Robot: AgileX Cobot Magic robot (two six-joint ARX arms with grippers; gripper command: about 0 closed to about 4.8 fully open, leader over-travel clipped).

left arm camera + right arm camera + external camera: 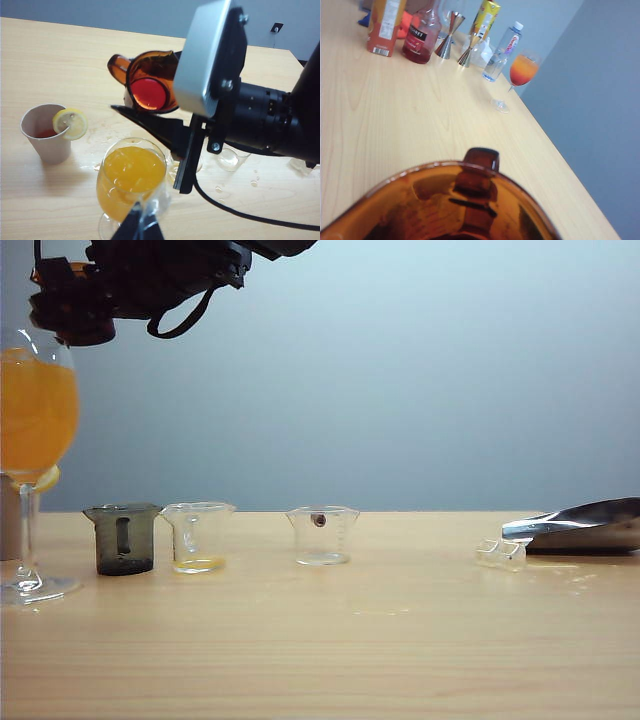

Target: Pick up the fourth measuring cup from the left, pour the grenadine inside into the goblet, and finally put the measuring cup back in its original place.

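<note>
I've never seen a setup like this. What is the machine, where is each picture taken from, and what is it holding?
It is a robot with two arms, each ending in a two-finger gripper. One picture comes from a camera facing the table. The other two come from cameras on the wrists. On the table stand a goblet of orange juice, a dark grey cup, two clear cups and a paper cup with a lemon slice. The right gripper holds the amber measuring cup, tipped above the goblet. The left gripper hovers by the goblet, and its fingers look closed.
</note>
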